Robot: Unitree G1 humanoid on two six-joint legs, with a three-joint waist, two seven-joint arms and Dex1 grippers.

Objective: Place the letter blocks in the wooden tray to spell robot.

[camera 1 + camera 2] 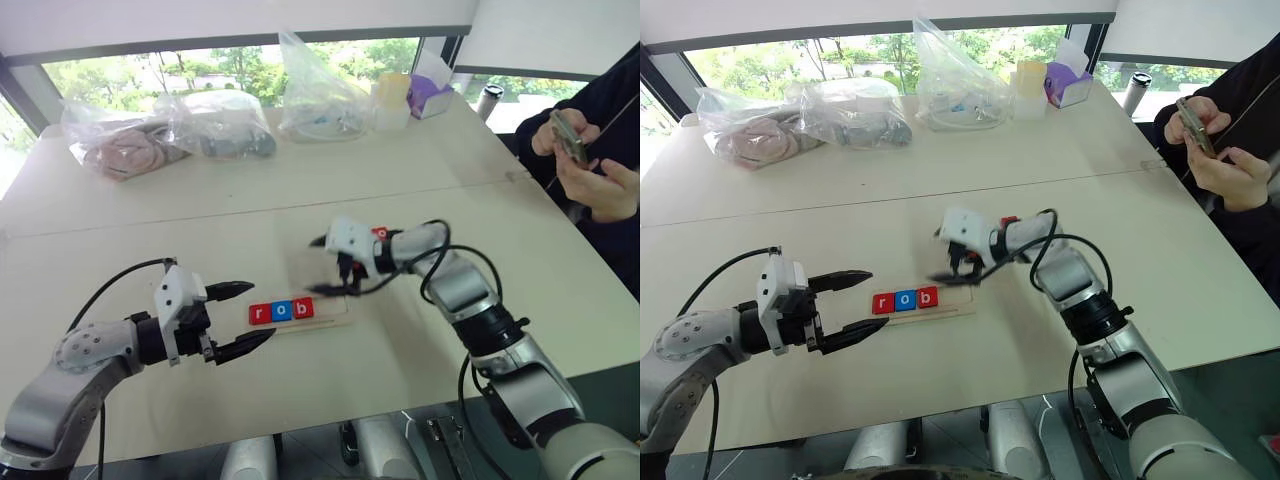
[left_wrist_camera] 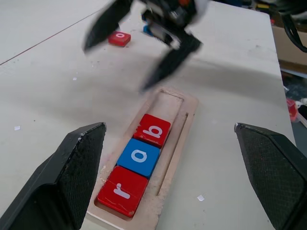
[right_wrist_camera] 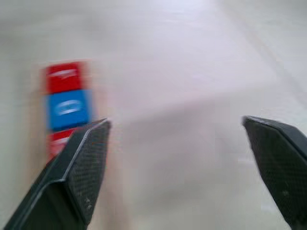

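The tray (image 1: 318, 318) lay on the counter (image 1: 300, 190) with three blocks (image 1: 281, 311) in a row filling its left end. The left claw (image 1: 243, 318) hung just left of it, the right claw (image 1: 335, 280) above its right end. Another block (image 2: 119, 38) lay on the counter beyond the tray.

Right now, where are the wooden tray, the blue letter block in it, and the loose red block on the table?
wooden tray (image 2: 178, 143), left wrist view: its bare pale rim beside the tiles.
blue letter block (image 2: 139, 157), left wrist view: middle of its face.
loose red block (image 2: 119, 38), left wrist view: its top face.
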